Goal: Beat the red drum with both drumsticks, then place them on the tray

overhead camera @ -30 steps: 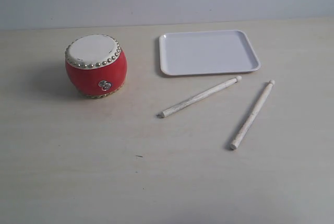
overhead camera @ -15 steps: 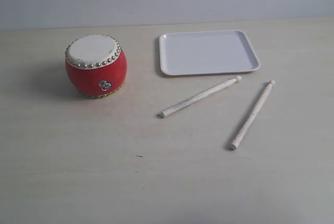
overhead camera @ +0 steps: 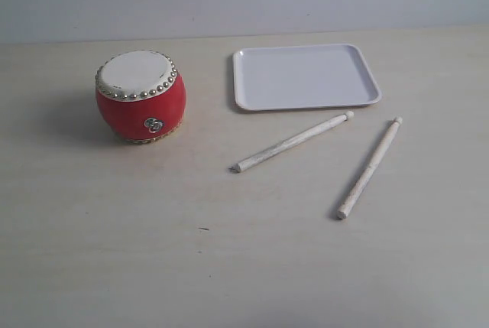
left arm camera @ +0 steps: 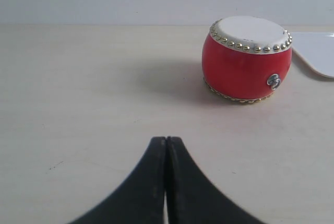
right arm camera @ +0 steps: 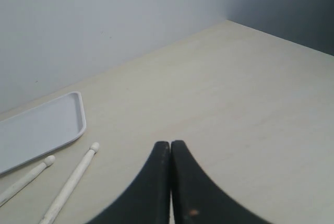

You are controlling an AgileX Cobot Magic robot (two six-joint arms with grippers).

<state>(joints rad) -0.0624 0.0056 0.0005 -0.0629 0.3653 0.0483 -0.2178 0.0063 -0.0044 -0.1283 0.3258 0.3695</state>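
The red drum (overhead camera: pixel 140 97) stands upright at the left of the pale table, its cream skin up; the left wrist view shows the drum (left arm camera: pixel 245 59) too. The white tray (overhead camera: pixel 304 76) lies flat behind the middle, holding nothing. Two pale drumsticks lie on the table in front of the tray: one drumstick (overhead camera: pixel 293 142) slants toward the tray, the other drumstick (overhead camera: pixel 370 168) lies to its right. Neither arm appears in the exterior view. My left gripper (left arm camera: pixel 166 141) is shut on nothing, well short of the drum. My right gripper (right arm camera: pixel 170 144) is shut on nothing, apart from the sticks (right arm camera: pixel 70 182).
A light wall runs along the table's far edge. In the right wrist view a tray corner (right arm camera: pixel 47 125) and a second stick's knob (right arm camera: pixel 48 160) show beside the gripper, and the table's far edge meets a darker area.
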